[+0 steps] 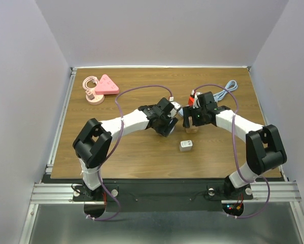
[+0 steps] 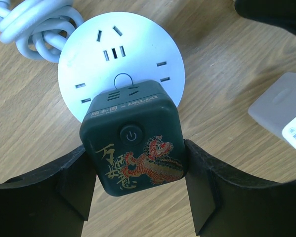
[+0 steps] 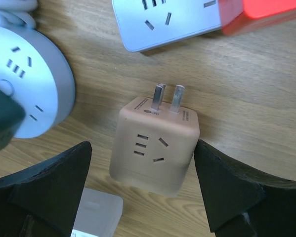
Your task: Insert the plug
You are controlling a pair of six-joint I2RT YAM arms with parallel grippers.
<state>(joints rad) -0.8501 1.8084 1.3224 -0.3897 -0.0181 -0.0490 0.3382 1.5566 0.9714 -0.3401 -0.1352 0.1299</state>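
We see left claw (image 2: 135, 158) gripping black cube adapter (image 2: 133, 133) over white round socket (image 2: 138, 49), right claw (image 3: 143, 148) open astride tan cube plug (image 3: 155, 143) on worktop (image 3: 246, 89).

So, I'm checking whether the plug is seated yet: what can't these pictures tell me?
Black dragon-printed cube adapter: its prongs, left wrist view, hidden beneath its own body.
White round socket hub: top view, mostly covered by the left gripper.
White power strip with red end: right wrist view, cut off by the top edge.
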